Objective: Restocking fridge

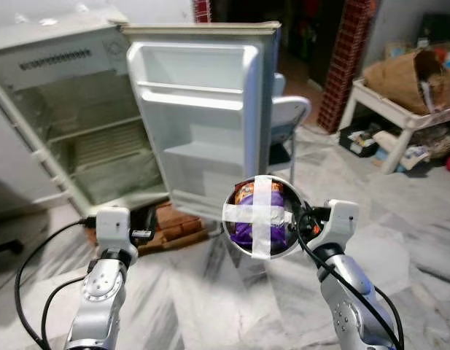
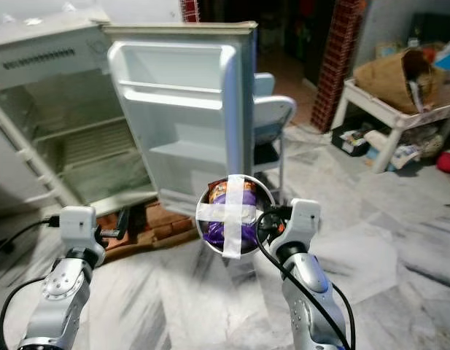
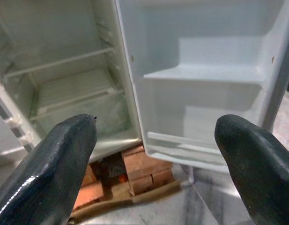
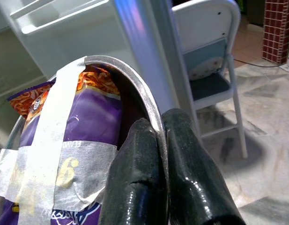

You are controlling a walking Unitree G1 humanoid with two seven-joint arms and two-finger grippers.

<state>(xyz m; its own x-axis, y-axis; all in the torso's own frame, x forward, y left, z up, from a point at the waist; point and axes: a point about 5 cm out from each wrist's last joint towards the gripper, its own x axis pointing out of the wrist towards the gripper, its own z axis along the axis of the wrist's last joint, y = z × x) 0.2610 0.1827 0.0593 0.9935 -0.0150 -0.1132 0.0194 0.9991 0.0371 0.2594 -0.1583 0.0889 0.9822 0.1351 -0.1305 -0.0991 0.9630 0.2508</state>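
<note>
You are in the carrying step: your right hand (image 1: 301, 219) pinches the rim of a metal bowl (image 1: 260, 216), one finger inside and one outside, and the bowl hangs tipped on its side in front of you, well short of the fridge (image 1: 79, 124). Inside it sits a purple snack packet (image 1: 261, 222) with an orange top, held in by a cross of white tape (image 1: 262, 213) over the bowl's mouth. Your left hand (image 3: 153, 164) is spread wide and holds nothing; it points at the fridge, where the wrist view shows bare wire shelves and the moulded pockets of the open door (image 1: 199, 117). The fridge stands raised on bricks (image 1: 177, 222) with its door swung fully open towards you, and a white folding chair (image 1: 286, 117) sits just behind the door's edge. From how things lie, nothing has gone in yet. The next move, as I judge it, calls for you to step closer and bring the bowl level before you reach for a shelf or a door pocket. A rim pinch gives little hold against twisting, so carry it slowly. Mind the door's edge and the chair on your right as you come in. Your free left hand could steady the bowl's far rim if it starts to swing.
</note>
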